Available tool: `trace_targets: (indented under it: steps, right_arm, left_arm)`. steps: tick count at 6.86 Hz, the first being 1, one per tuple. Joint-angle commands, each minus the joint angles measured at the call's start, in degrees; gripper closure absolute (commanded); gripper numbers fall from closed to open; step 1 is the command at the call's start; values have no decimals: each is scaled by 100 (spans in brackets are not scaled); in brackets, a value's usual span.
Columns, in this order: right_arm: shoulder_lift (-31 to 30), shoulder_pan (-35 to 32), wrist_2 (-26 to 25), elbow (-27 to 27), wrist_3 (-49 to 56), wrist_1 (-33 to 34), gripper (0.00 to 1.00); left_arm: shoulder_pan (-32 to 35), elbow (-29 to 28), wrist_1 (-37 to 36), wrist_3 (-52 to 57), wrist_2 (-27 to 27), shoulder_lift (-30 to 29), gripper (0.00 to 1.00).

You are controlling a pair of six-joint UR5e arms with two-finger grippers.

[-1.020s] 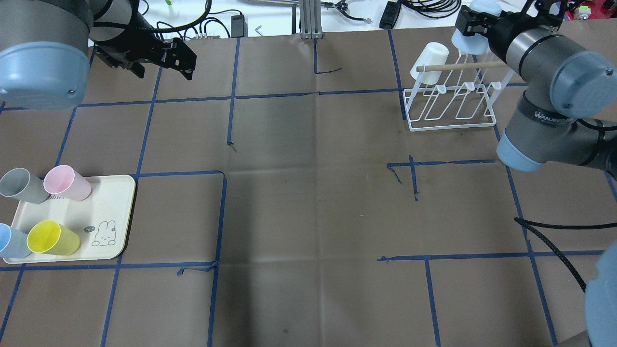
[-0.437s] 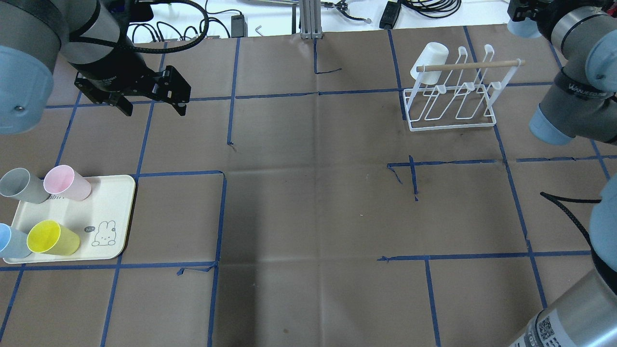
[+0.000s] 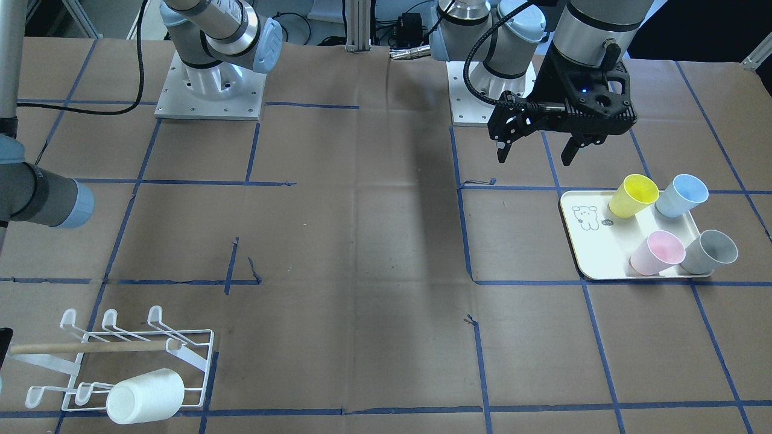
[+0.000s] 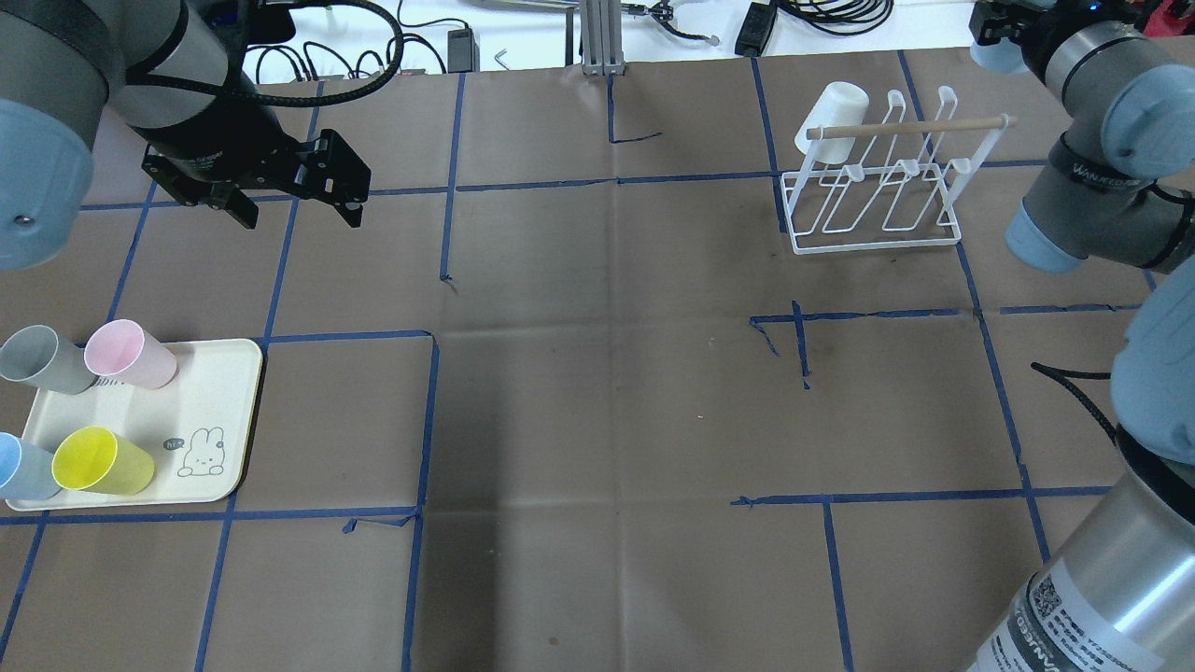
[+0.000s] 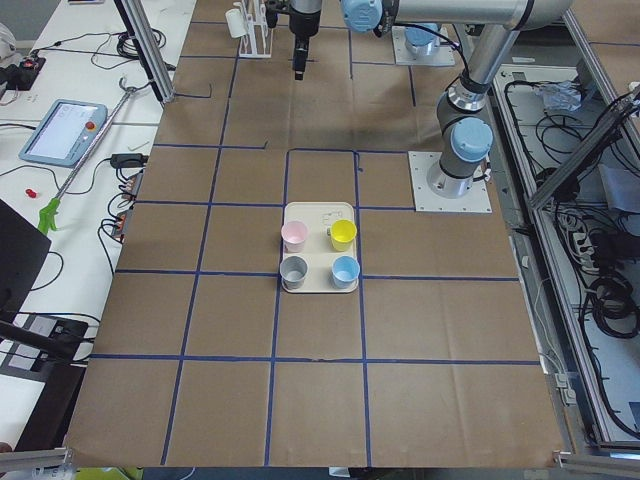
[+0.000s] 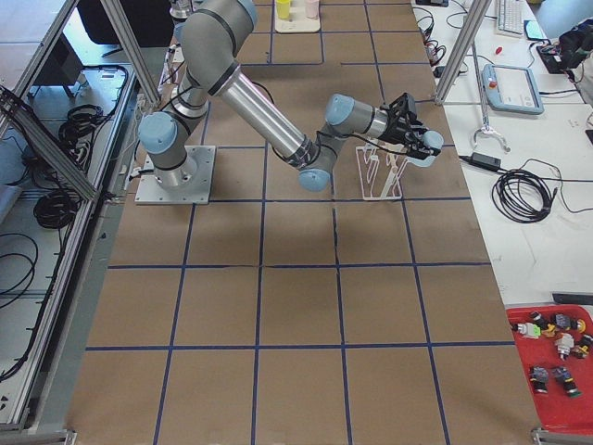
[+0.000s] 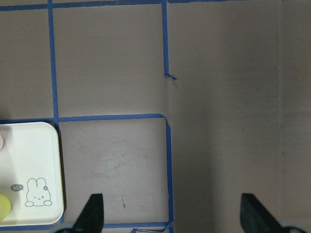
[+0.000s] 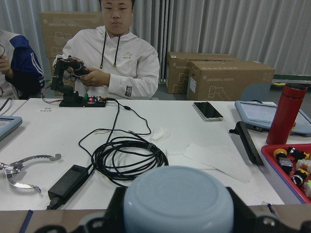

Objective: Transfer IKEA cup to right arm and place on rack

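IKEA cup (image 8: 177, 199), pale blue, gripped betw. fingers of right gripper (image 4: 997, 42), up near rack (image 4: 873, 187). Fingers of left gripper (image 3: 535, 158) spread wide, empty, over worktop (image 4: 607, 373) near tray (image 4: 215, 392).

Near left on the table (image 4: 597, 373), the tray (image 4: 210, 392) carries four cups (image 4: 103, 462); far right stands the rack (image 4: 910, 126), one cup (image 4: 834, 110) on it.

The work surface (image 4: 597, 401) is matt brown paper; the rack (image 4: 878, 187) is white-coated wire with a wooden dowel (image 4: 910, 127); the pale blue cup (image 8: 178, 199) is smooth plastic
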State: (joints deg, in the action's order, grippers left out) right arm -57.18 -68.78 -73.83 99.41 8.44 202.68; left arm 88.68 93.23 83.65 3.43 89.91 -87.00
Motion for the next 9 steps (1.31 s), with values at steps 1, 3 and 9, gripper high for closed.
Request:
trace_targets:
  steps: [1,3,9]
  right_arm:
    - [224,-178,-9,-18,-87,288,84]
    - [374,-249,-9,-9,-176,499,85]
    - [366,-223,-9,422,-272,457,1]
  left_arm:
    - [1,265,-68,87,9,130,0]
    - [-8,258,-112,26,-9,122,0]
    - [-17,179,-51,17,9,-97,0]
